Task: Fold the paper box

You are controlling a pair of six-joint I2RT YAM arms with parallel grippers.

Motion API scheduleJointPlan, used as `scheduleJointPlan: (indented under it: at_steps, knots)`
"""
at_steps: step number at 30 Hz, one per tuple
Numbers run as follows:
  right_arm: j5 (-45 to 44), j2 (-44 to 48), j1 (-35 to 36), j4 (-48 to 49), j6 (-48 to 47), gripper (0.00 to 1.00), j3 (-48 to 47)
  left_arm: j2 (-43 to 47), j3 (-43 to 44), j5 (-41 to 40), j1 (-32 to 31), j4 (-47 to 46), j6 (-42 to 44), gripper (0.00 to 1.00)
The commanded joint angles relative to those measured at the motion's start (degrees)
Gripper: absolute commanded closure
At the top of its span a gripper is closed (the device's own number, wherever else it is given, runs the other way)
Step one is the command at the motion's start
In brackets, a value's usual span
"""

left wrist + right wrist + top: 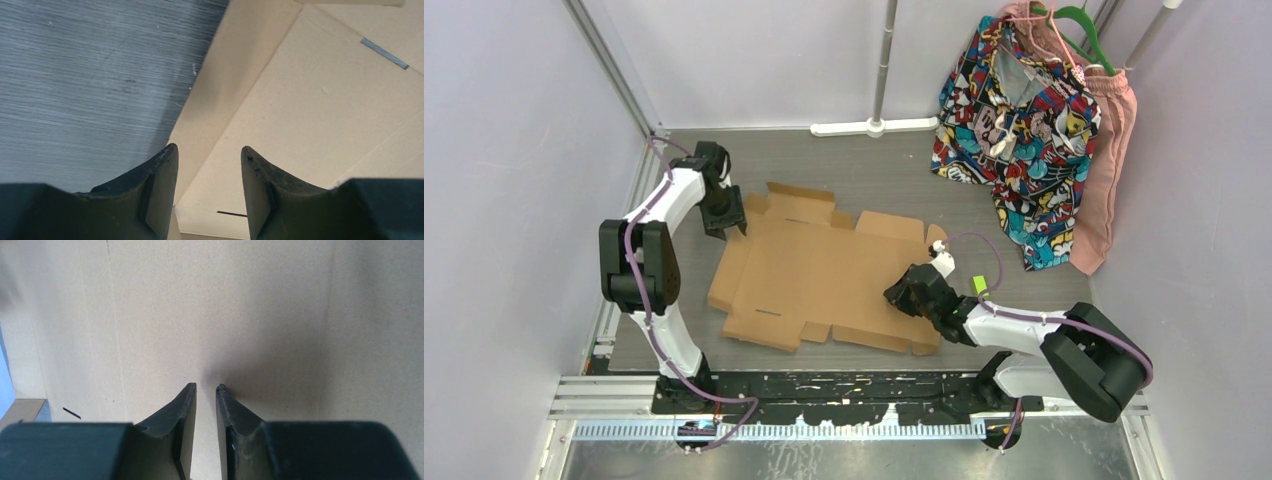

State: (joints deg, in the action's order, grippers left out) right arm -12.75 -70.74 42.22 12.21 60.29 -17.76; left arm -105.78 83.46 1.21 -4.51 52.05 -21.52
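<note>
We see the paper box [824, 275] flat on the desk [854, 170], the left gripper [727, 226] at its ten o'clock corner, the right gripper [896, 296] over its four o'clock side.

- My left arm [674, 195] and right arm [1024, 325] — white links, chunky black joint housings.
- Purple cable [998, 255] runs along each arm.
- Small green tag [979, 285] near right wrist.
- Fingers [161, 192] black, wedge-shaped, scuffed — same both sides.

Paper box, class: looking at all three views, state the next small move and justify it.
Probably lower the left tool onto the side flap beneath it and close to lift it: the paper box lies flat, unfolded, and that tool's jaws stand open over the flap's edge.
</note>
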Motion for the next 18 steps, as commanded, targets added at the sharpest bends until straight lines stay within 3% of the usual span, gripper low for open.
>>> scheduleJointPlan:
  at_steps: [1,6,11,15,18]
  knots:
    - [0.32,0.02,-0.71,-1.60,-1.36,0.72,1.51,1.45,-2.13,1.50,1.58,-5.09,1.35,0.50]
    - [1.09,-0.93,-1.06,-0.67,-1.46,0.70,1.71,-1.90,-1.42,6.72,3.26,-5.22,1.70,0.49]
    - [1.54,-0.09,-1.19,-1.15,-2.33,0.67,1.73,-2.47,-1.32,5.67,3.48,-5.22,1.49,0.49]
    - [5.06,5.17,-1.06,-4.38,-9.90,0.63,-1.27,0.85,-3.18,5.91,3.20,-5.99,0.92,0.50]
    - [12.84,10.66,-0.57,-7.41,-19.01,0.60,-4.81,4.30,-4.09,5.79,3.07,-5.81,0.74,0.50]
